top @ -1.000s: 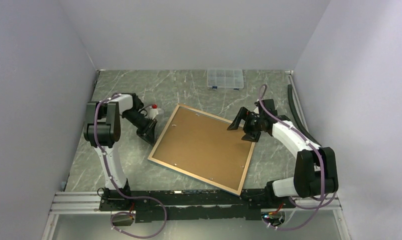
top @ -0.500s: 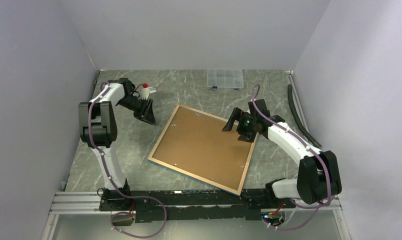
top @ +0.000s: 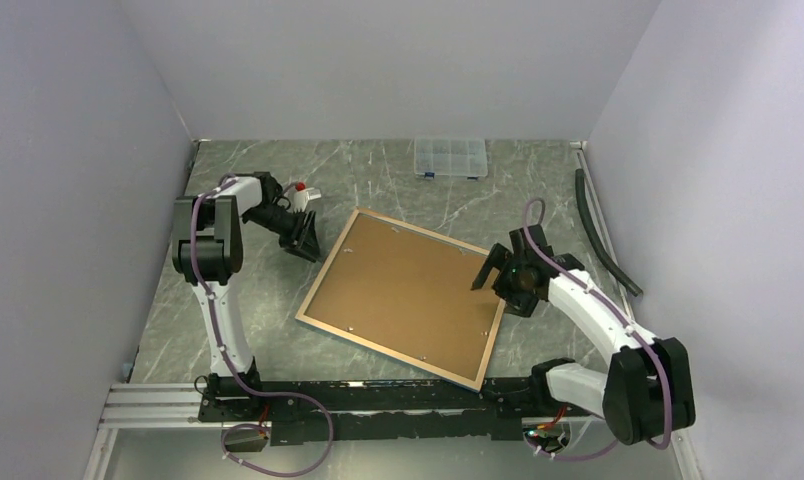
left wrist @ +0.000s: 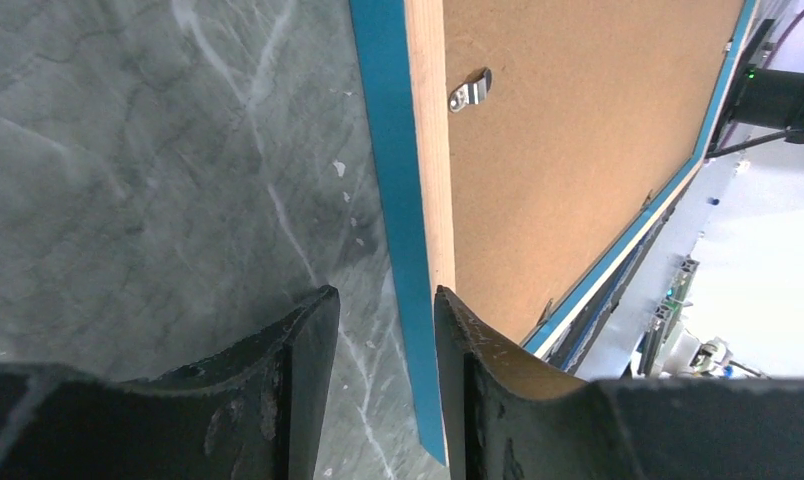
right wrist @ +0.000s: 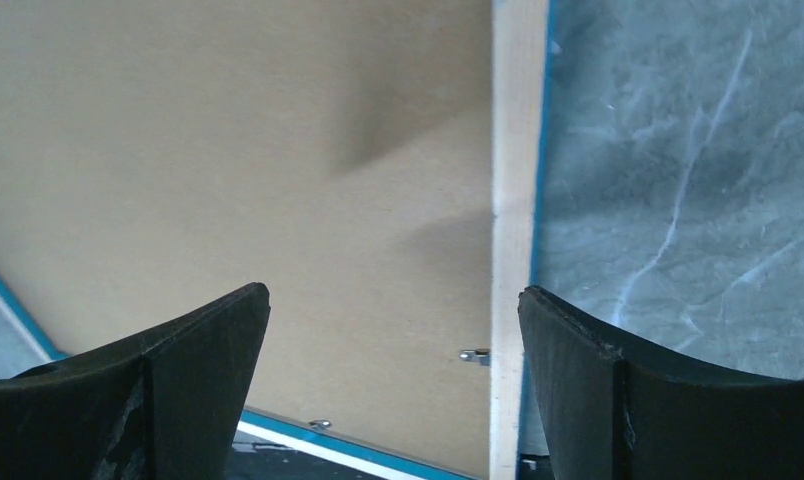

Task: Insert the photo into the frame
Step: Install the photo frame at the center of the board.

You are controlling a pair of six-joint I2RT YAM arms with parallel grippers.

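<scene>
The left claw (top: 302,238) is about half open, closing, and holds nothing, the wide-open right claw (top: 490,270) has pulled back to the edge of the frame (top: 327,265) lying face down between them, so maybe they're finishing; I see no photo.

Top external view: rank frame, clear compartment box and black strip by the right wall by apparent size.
1. frame: largest by far.
2-3. compartment box and black strip: not ranked. The strip is longer but much thinner, and the box sits farther from the camera.
</scene>
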